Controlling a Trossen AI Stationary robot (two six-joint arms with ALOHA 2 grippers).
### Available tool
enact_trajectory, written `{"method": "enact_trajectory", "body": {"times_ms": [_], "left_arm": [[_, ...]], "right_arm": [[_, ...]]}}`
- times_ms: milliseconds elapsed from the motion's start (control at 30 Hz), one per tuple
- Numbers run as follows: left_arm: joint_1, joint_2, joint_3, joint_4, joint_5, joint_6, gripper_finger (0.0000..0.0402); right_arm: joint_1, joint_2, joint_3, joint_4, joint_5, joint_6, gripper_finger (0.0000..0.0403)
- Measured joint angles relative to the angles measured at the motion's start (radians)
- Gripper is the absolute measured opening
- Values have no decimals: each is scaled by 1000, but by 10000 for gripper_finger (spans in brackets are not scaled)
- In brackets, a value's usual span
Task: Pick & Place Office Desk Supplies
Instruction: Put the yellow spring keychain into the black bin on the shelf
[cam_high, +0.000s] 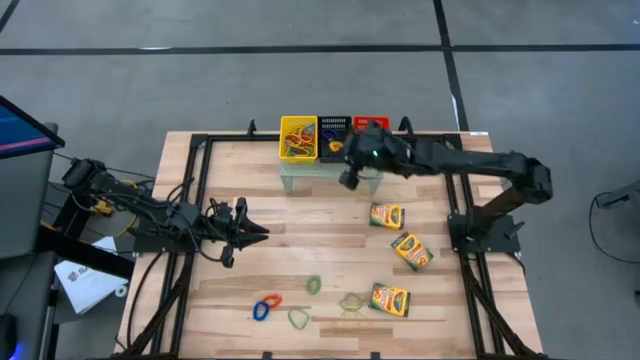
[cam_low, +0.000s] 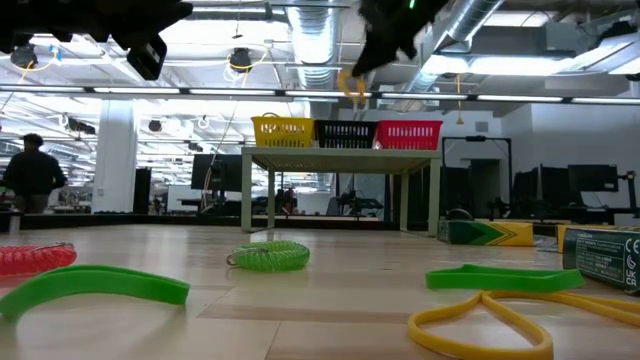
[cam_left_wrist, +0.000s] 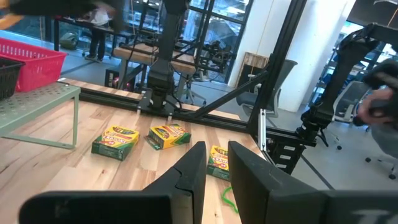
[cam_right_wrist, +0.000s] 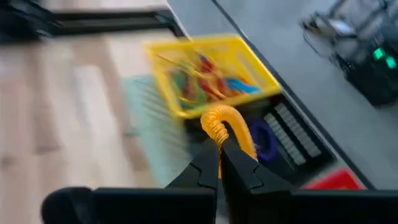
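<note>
Wooden desk (cam_high: 330, 230) fills the high view. Near the lower edge lie loose rubber-band loops (cam_high: 300, 318); right of centre sit three crayon boxes (cam_high: 411, 251). At centre-left the left hand (cam_high: 255, 231) waits, fingers slightly parted, grasping nothing. Toward the top, the right hand (cam_high: 350, 176) is clenched on an orange band (cam_right_wrist: 225, 124) beside the yellow basket (cam_high: 298, 138).
</note>
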Motion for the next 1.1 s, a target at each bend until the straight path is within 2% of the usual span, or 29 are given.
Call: {"method": "enact_trajectory", "body": {"times_ms": [167,333,800,933,1100], "left_arm": [[0,0,0,0,0,0,62],[0,0,0,0,0,0,62],[0,0,0,-2,0,1,62],[0,0,0,-3,0,1,62],[0,0,0,-3,0,1,62]], "right_arm": [[-121,59,0,-2,-39,-1,0],[-187,118,0,-5,-123,2,0],[-193,134,1,-7,-139,-8,16],[-187,141,1,-2,-138,2,36],[-186,142,1,-5,-138,0,92]]}}
